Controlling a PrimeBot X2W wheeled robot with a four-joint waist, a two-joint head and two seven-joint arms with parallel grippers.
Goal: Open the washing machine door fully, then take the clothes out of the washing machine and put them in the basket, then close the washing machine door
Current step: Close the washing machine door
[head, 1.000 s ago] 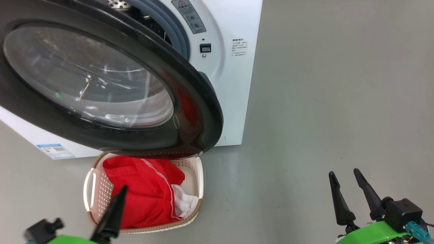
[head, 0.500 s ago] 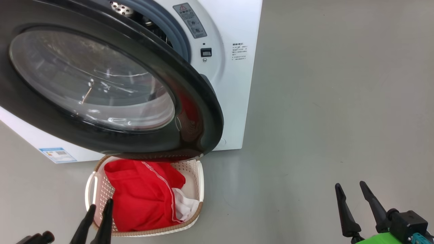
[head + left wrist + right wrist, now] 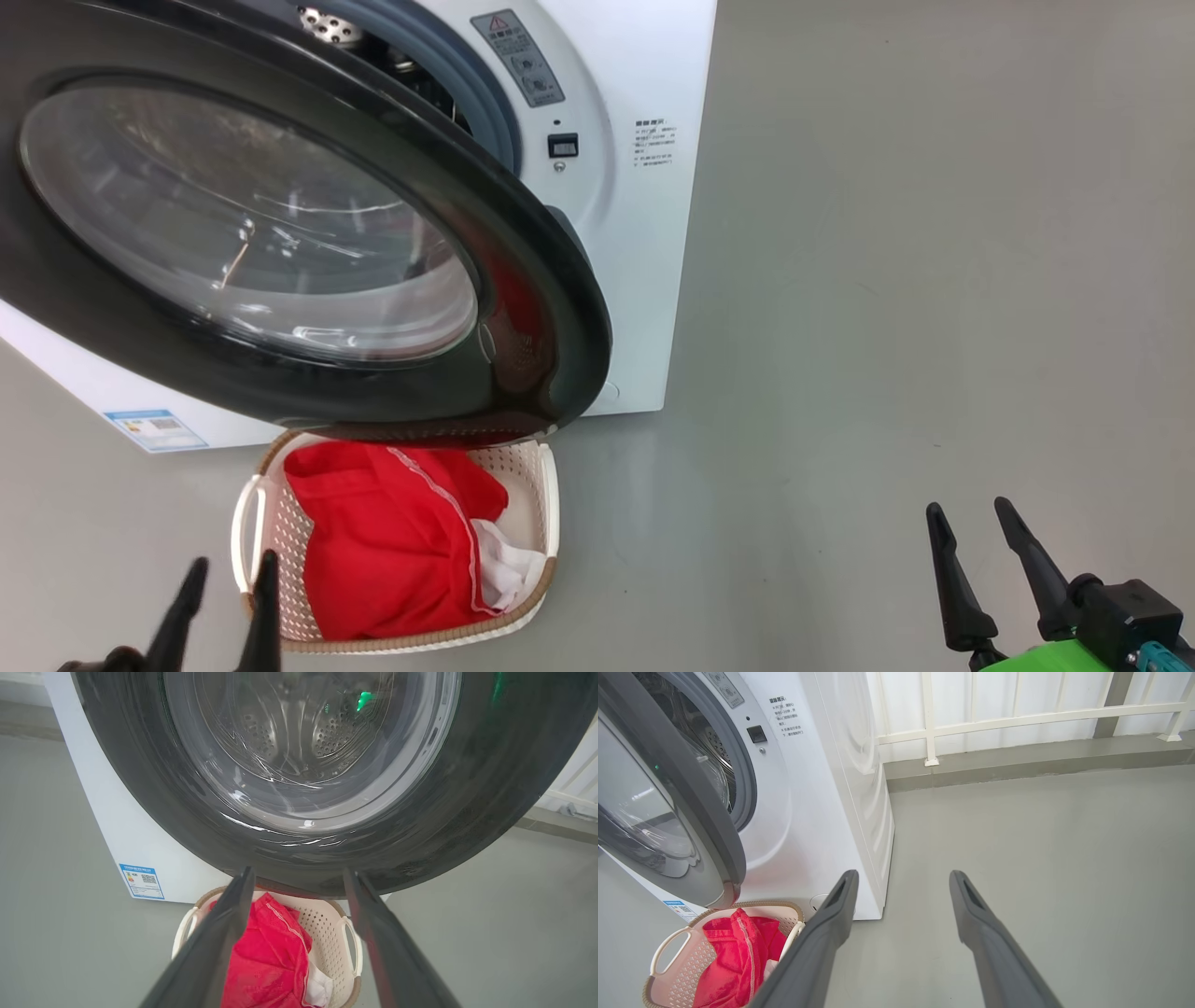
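Black and tapering, the two fingers of my left gripper (image 3: 232,563) stand wide apart with nothing between them, at the near left corner of the basket (image 3: 547,495). My right gripper (image 3: 968,509) is well off to the right over bare floor, its fingers just as wide and just as empty.

The basket is cream perforated plastic with a brown woven-look rim and looped white side handles. It sits on the floor close in front of the washing machine (image 3: 644,280). The clothes (image 3: 392,541) lie heaped inside it: soft bright red fabric with a line of white stitching down one fold and a white panel showing at the right side.

Above the basket's far end hangs the washing machine door (image 3: 546,308), partly swung out, its free edge to the right. It has a wide glossy black rim that mirrors a red smear of the clothes, and a clear bulging glass bowl (image 3: 252,224). Behind its right edge I see the grey rubber gasket (image 3: 485,93) and a bit of the perforated steel drum (image 3: 322,23).

The machine is a white box with a small blue label (image 3: 154,429) low at its left front corner. The floor (image 3: 887,280) is smooth, grey and slightly shiny. In the right wrist view a white railing (image 3: 1017,718) runs along a pale wall beyond the machine.
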